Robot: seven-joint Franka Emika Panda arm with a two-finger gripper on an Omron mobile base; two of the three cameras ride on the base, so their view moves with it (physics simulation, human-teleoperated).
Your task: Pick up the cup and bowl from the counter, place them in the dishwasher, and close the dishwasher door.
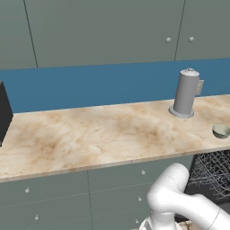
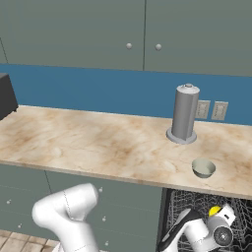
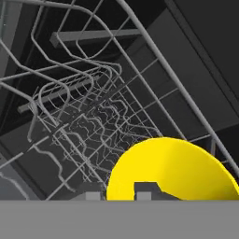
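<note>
Cup [image 3: 170, 169], bright yellow, sits low inside the dishwasher [image 2: 197, 206], among the thin wire racks [image 3: 88, 116] of its dark interior; in the right base view a sliver of yellow [image 2: 214, 211] shows just beside the robot's hand. Fingers [image 3: 145, 190] rise right in front of the yellow cup, but whether they pinch it or stand apart from it cannot be told. Up on the tabletop [image 2: 98, 142], the bowl [image 2: 203, 168] rests near the front edge toward the right end, above the dishwasher, with the tall grey canister [image 2: 184, 114] behind it near the back edge.
</note>
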